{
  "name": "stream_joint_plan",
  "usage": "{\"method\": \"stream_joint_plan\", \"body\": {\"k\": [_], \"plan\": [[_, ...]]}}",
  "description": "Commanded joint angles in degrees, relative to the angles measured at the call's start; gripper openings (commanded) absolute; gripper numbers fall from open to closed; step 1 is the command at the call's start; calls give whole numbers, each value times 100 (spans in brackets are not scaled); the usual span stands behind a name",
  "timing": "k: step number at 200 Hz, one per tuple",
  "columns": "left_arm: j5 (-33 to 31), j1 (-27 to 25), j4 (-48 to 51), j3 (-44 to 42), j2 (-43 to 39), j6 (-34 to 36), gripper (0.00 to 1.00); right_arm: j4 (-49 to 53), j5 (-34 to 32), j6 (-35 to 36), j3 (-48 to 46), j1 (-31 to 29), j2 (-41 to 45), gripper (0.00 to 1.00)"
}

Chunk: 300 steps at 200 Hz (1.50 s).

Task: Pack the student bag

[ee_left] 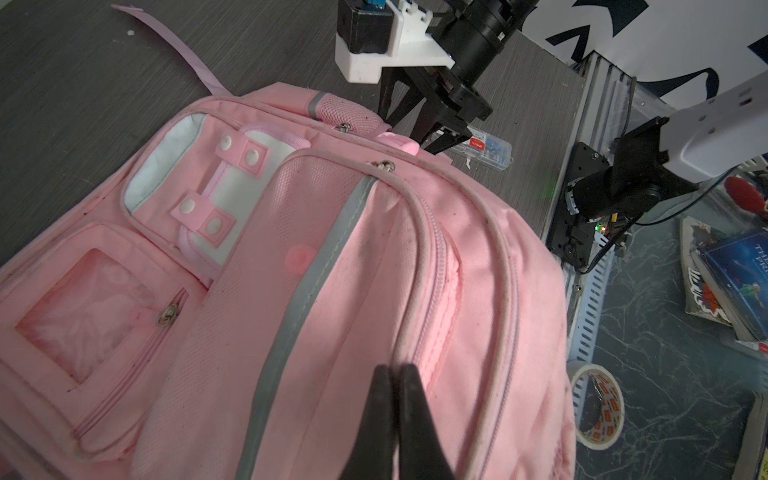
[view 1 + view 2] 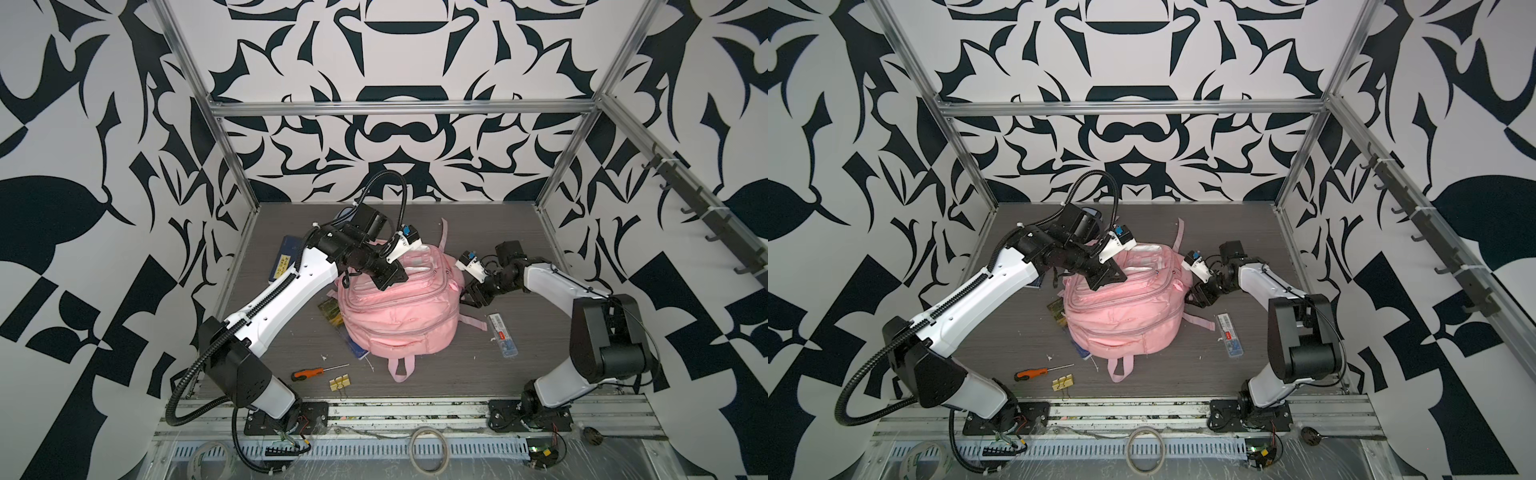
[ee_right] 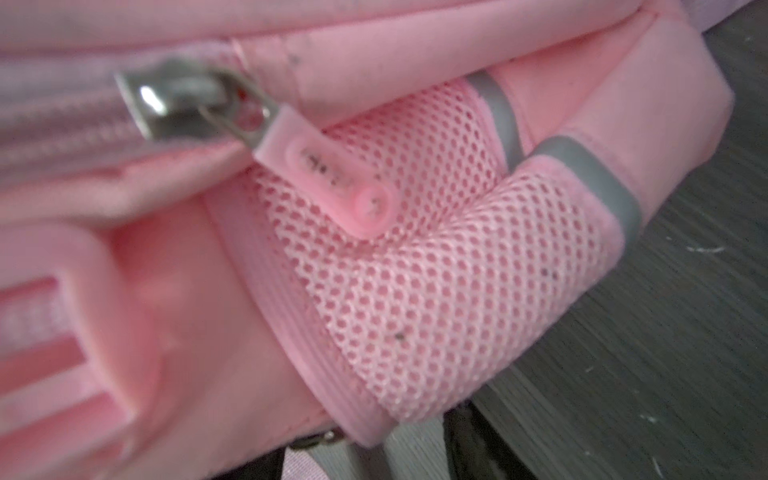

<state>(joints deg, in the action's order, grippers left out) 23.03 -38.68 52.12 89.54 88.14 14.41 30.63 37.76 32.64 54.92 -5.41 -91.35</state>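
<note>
The student bag (image 2: 399, 307) lies mid-counter (image 2: 457, 374), front panel up. The left claw (image 1: 395, 370) is clenched above its top; the right claw (image 2: 471, 298) sits beside the mesh side pocket (image 3: 415, 291), open and empty

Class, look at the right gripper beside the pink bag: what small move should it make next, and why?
Probably ease the right gripper forward and close it on the pink zip pull. Its jaws stand open beside the student bag, the pull lies free on the mesh pocket close before the wrist camera, and that zip looks closed, so nothing can go in yet.
</note>
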Motion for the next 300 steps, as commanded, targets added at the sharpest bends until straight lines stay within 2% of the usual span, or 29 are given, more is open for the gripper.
{"method": "stream_joint_plan", "body": {"k": [1,30,50,133,166,181,209,229,280,296,300], "plan": [[346,14,-179,117,-79,-53,0,48,263,-45,243,-39,-31,55],[342,19,-164,176,-25,-44,0,58,275,-48,241,-39,-24,45],[337,27,-165,189,4,-26,0,7,284,-77,191,-39,-32,29],[360,27,-186,199,122,-47,0,-175,113,-131,5,-39,189,7],[342,29,-197,204,166,-31,0,-176,-186,-114,-151,-39,448,4],[314,35,-224,184,186,-35,0,-77,-551,0,-221,-44,641,1],[307,70,-327,124,204,-60,0,-174,-1153,53,-549,-77,1359,0],[295,101,-430,65,242,-154,0,120,-1462,248,-750,-250,1814,0],[397,101,-1191,63,405,-823,0,674,-1600,205,-1079,-618,2617,0],[595,106,-1315,51,432,-872,0,613,-1679,97,-1222,-619,2854,0],[646,106,-1315,55,432,-844,0,478,-1649,-21,-1256,-619,2921,3]]}}
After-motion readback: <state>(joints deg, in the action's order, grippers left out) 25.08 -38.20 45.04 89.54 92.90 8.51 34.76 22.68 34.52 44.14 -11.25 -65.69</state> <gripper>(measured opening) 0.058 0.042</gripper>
